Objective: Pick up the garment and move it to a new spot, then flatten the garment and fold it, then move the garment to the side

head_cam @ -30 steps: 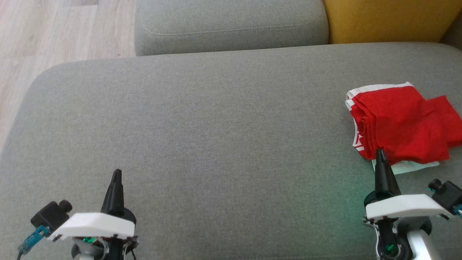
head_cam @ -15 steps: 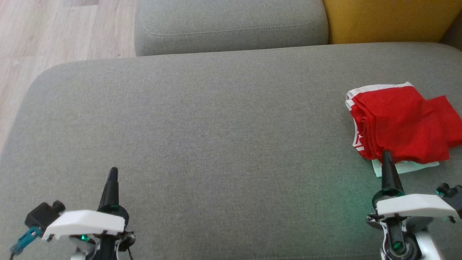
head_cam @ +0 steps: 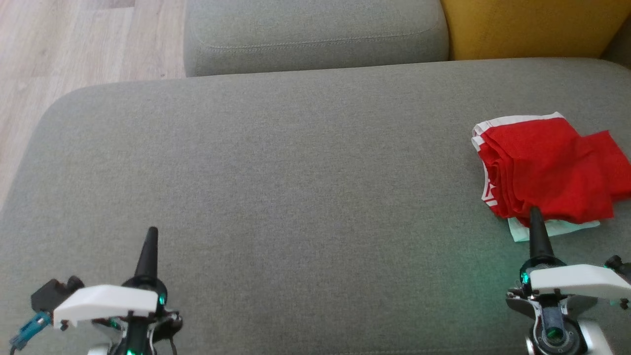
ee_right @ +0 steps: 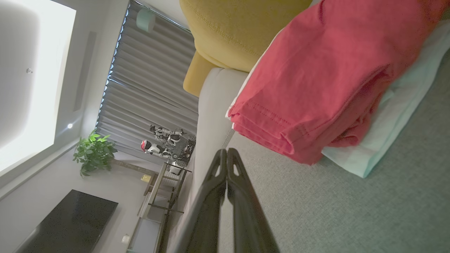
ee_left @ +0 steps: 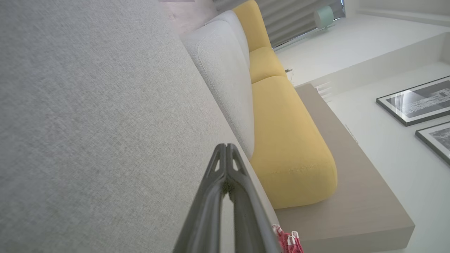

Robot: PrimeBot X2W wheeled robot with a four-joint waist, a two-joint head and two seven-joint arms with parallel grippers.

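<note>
Red cotton, folded into a thick bundle with white trim along one edge, is the garment. It lies at the far right of the grey sofa seat, running off the head view's right edge. A pale mint cloth lies under it and pokes out along its near side.

The right hand points at that near side with its two dark fingers pressed flat together and nothing between them. In the head view its tip overlaps the bundle's lower edge. In the right wrist view the hand's tips sit just short of the garment's stitched hems, with a strip of grey upholstery between them. The mint cloth spreads out under the stack there.

The left hand is well apart from all this, above the bare lower left of the seat. It is also pinched fully closed and empty. In its own wrist view the left hand's fingers meet at the tips, and a scrap of the red garment shows at the bottom edge.

Behind the seat stand a grey back cushion and a yellow cushion, with a wooden floor off to the left.
</note>
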